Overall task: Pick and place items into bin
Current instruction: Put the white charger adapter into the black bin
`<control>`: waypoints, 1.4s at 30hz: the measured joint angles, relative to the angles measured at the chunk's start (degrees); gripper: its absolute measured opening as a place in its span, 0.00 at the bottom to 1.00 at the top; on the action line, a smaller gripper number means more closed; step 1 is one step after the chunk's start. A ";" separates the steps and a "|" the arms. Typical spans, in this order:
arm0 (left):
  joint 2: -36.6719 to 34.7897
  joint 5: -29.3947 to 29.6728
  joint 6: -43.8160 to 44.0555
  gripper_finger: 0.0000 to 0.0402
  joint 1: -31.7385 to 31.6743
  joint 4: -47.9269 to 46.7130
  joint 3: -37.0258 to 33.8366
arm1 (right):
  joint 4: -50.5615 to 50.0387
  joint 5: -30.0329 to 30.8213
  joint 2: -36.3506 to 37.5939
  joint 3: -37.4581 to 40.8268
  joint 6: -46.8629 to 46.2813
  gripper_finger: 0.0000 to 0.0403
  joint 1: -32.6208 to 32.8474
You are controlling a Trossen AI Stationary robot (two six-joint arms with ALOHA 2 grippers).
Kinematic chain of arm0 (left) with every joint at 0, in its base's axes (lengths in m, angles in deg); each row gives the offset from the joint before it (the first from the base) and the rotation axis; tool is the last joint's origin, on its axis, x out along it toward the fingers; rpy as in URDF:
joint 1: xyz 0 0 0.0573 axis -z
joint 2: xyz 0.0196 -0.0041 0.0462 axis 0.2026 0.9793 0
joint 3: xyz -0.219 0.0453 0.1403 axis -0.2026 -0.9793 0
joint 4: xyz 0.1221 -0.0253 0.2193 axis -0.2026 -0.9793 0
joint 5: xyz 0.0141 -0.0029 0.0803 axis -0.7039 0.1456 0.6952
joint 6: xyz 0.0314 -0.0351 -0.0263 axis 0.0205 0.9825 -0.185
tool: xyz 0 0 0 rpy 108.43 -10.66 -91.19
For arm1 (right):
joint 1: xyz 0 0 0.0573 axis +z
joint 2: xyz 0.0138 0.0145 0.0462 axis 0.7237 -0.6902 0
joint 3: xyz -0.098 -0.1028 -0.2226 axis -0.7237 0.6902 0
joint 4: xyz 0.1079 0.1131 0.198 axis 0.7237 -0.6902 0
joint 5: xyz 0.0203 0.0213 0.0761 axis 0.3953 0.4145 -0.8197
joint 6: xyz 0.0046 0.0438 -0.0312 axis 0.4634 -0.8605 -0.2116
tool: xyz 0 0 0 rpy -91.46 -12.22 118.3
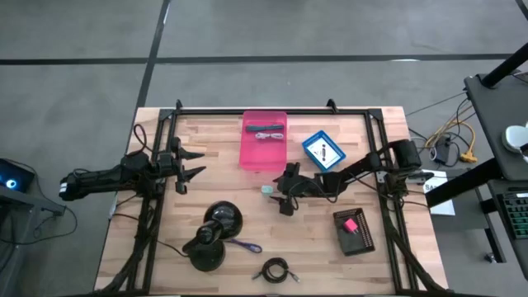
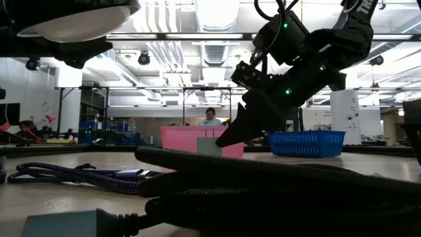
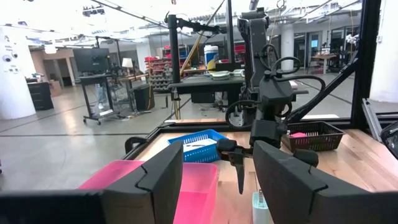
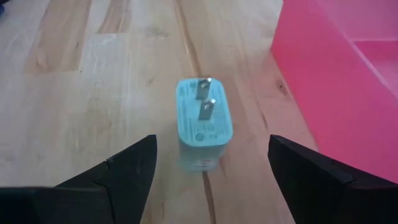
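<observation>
Your right hand (image 4: 211,180) hangs wide open over the pale teal plug-shaped cube (image 4: 203,124), which stands on the wooden surface (image 4: 93,93) centred between the fingers, prongs up, just beside the pink plastic bin (image 4: 336,68); the left hand (image 1: 188,163) waits open, well apart

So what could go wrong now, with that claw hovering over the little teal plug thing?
The right gripper is open around the pale teal cube, which stands upright with its metal prongs on top; closing off-centre could tip it over. The pink bin sits close beside it, so a nudge might push the cube against the bin's wall.
</observation>
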 joint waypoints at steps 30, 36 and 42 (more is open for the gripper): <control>0.75 0.00 -2.49 0.45 0.00 -0.04 -0.02 | 0.35 0.04 -5.01 -3.85 1.79 0.48 0.04; 0.75 0.00 -2.51 0.45 0.00 0.03 -0.02 | 0.39 0.05 -5.01 -3.85 1.58 0.35 0.04; 0.75 0.00 -2.54 0.45 0.00 -0.06 -0.02 | -0.69 -4.18 -4.00 -3.83 -6.56 0.26 0.00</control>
